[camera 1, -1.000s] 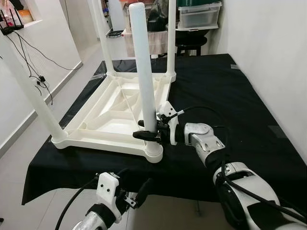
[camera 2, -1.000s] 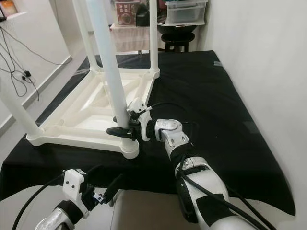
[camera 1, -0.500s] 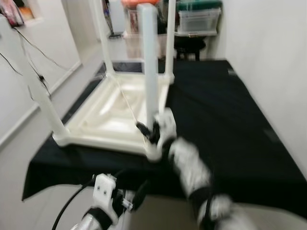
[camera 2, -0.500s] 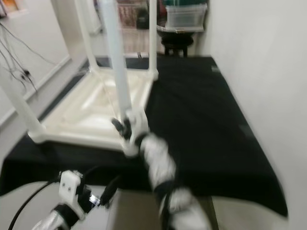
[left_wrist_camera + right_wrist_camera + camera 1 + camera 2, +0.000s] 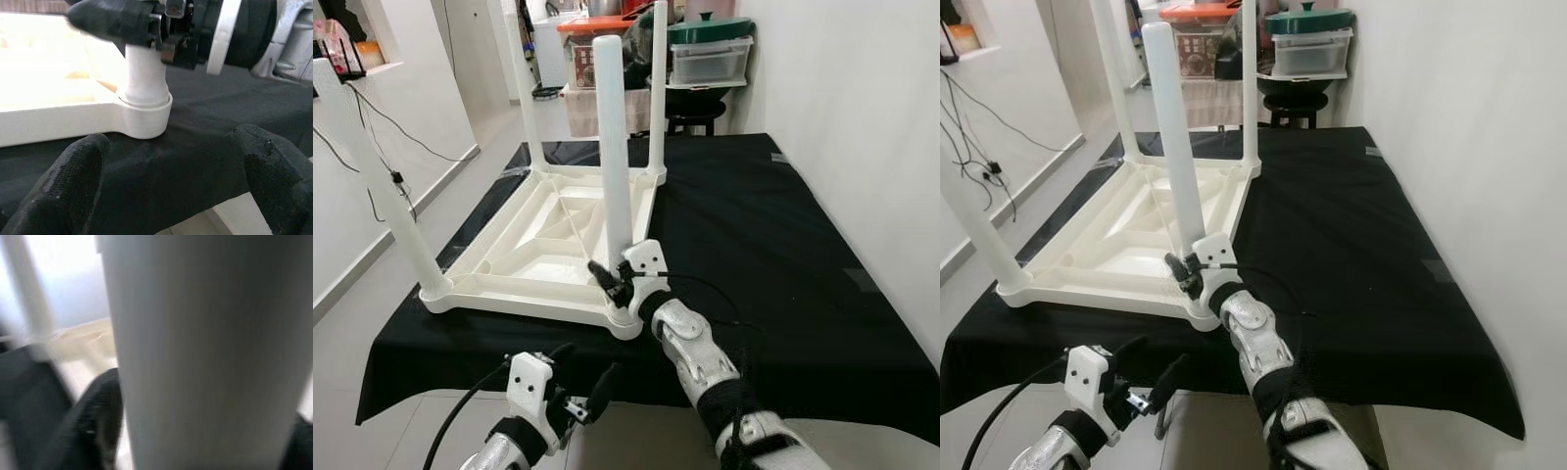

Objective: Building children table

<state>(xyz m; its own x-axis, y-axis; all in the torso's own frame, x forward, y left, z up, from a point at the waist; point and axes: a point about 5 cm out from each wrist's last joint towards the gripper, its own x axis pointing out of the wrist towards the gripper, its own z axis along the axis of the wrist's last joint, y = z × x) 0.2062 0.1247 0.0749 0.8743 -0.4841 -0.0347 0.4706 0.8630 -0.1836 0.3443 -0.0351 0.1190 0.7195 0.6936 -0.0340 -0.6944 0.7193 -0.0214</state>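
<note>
1. Children's table (image 5: 543, 235), white plastic, lies upside down on the black-covered bench (image 5: 773, 245), occupying the bench's left half, its top face down against the cloth.
2. Four white legs stand upright from its corners. The near-right leg (image 5: 613, 137) is seated in the corner socket (image 5: 144, 115) close to the bench's front edge (the socket's base rests on the cloth).
3. Right hand (image 5: 619, 281) is at the lower part of that leg, just above the socket. Its black fingers (image 5: 110, 19) are clenched around the leg, one on either side. The right wrist view shows the leg (image 5: 205, 352) very close, with a dark finger (image 5: 98, 421) beside it.
4. Left hand (image 5: 579, 377) is in front of the bench's front edge, apart from the table. Its two fingers (image 5: 78, 181) are spread wide and grasp nothing.
5. Beyond the bench's far edge stand storage boxes, including a clear container with a green lid (image 5: 710, 49).
6. Cables (image 5: 386, 147) hang down the wall to the left of the bench.
</note>
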